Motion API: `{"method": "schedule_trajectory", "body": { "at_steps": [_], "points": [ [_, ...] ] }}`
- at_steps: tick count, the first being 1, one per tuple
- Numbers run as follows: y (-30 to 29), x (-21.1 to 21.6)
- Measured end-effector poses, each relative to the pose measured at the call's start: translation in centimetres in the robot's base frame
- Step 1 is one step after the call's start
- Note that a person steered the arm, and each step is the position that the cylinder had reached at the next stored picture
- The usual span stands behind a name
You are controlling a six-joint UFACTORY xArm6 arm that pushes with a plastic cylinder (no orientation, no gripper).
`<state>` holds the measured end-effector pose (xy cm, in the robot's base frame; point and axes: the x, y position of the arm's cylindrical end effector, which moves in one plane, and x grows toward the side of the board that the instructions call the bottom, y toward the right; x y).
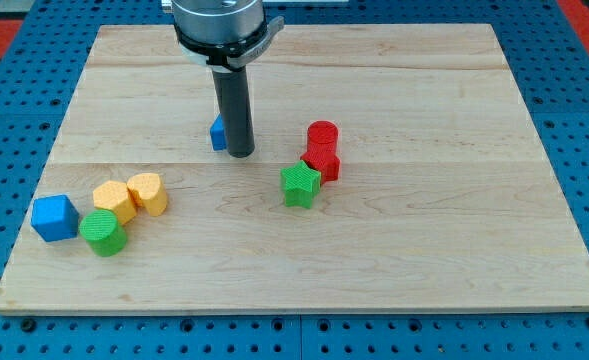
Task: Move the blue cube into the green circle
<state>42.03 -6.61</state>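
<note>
The blue cube (54, 217) lies near the view's lower left of the wooden board (404, 260). The green circle, a round green block (103, 232), sits just to its right, almost touching. My tip (239, 153) stands near the board's middle, far to the upper right of both. A second blue block (217, 132) is mostly hidden behind the rod, touching its left side; its shape cannot be made out.
Two yellow blocks (114, 201) (148, 192) lie just above the green circle. A green star block (300, 185) and two red blocks (322, 135) (322, 163) cluster right of my tip. The board sits on a blue perforated table (4, 120).
</note>
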Motion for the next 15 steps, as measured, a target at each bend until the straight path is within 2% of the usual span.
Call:
{"method": "schedule_trajectory", "body": {
  "at_steps": [2,3,4,6,7,8,9,10,11,12,13,15],
  "points": [
    [-0.7,-2.2],
    [-0.8,0.4],
    [-2.5,4.7],
    [-12.9,4.4],
    [-15.8,4.4],
    [-21.3,4.5],
    [-23.8,6.1],
    [-23.4,9.3],
    [-21.5,16.6],
    [-22.5,18.3],
    [-22.8,17.6],
    [-17.9,15.9]
  ]
}}
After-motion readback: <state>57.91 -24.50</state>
